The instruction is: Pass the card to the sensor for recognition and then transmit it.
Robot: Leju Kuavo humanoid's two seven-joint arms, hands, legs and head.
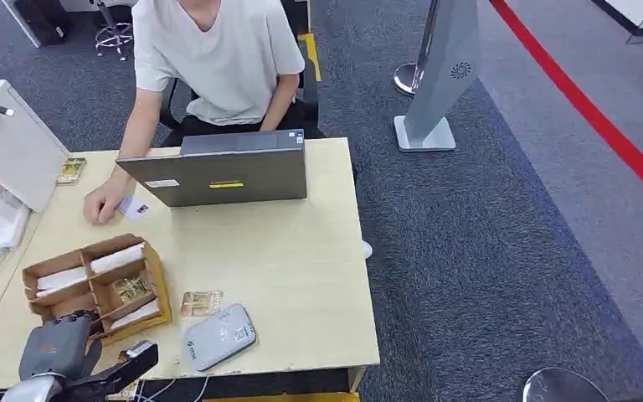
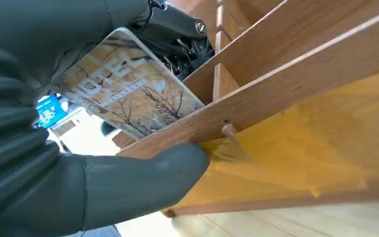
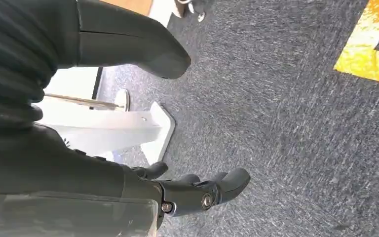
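Note:
My left hand [image 1: 63, 347] is at the table's near left corner, just in front of the wooden card box [image 1: 157, 289]. In the left wrist view this hand [image 2: 54, 168] holds a card [image 2: 128, 94] printed with bare trees against its dark fingers, right beside the box wall [image 2: 301, 59]; the thumb tip touches that wall. The white sensor [image 1: 219, 337] lies flat near the front edge, to the right of the hand. Another patterned card [image 1: 201, 302] lies on the table just behind it. My right hand [image 3: 197, 190] hangs over the carpet with nothing in it, thumb apart from the fingers.
A person sits behind an open grey laptop [image 1: 226, 172], one hand [image 1: 100, 203] resting on a pale card [image 1: 132, 207]. A white unit [image 1: 12, 142] with cables stands at the far left, a small card [image 1: 71, 170] beside it. A grey stand [image 1: 439, 75] rises from the carpet.

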